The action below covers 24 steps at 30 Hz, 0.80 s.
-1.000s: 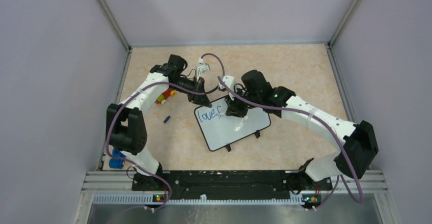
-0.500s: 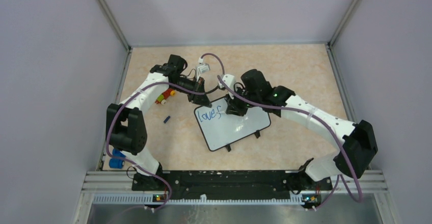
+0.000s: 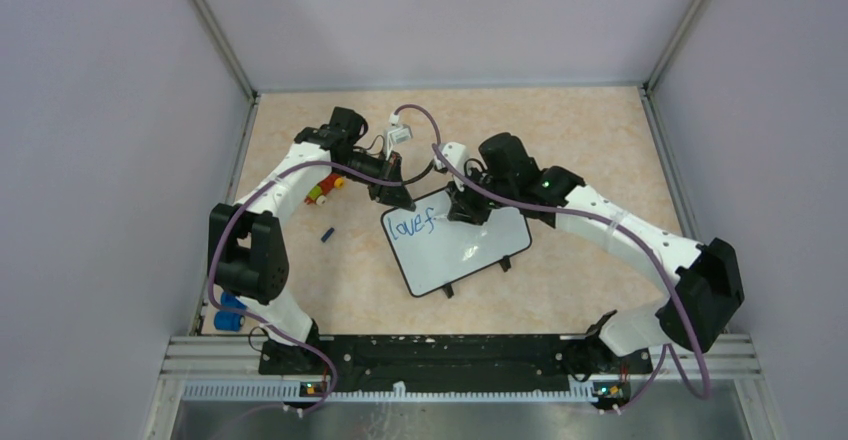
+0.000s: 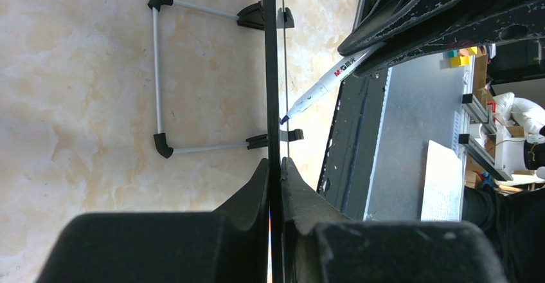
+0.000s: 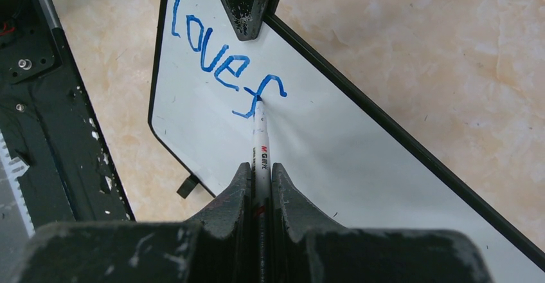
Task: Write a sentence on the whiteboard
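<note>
Right wrist: right tool [image 5: 260,168] pinches marker [image 5: 259,135], tip on whiteboard [image 5: 334,154].

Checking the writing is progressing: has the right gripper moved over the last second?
Yes. The right gripper, shut on the marker, shifted slightly right and toward the far edge, judged against the whiteboard, which stayed put.
</note>
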Tool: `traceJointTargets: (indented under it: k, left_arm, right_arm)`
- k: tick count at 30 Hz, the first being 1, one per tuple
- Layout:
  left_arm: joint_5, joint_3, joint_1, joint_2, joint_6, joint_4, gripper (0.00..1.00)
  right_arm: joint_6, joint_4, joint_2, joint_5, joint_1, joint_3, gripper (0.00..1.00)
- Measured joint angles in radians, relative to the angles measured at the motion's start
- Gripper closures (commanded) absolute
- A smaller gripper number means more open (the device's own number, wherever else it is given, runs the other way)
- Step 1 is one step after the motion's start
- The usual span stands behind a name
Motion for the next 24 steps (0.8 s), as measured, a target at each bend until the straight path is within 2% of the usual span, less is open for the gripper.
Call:
traceJointTargets:
  k: [11,24]
  left_arm:
    - [0.004,0.000,0.000,0.000,0.000,-0.002,1.00]
    - [0.004,0.000,0.000,0.000,0.000,-0.002,1.00]
  right_arm:
    - [-0.019,-0.019,-0.050,-0.016,-0.007,0.000,1.00]
    - [-0.032,-0.013,-0.023,0.012,-0.008,0.000,1.00]
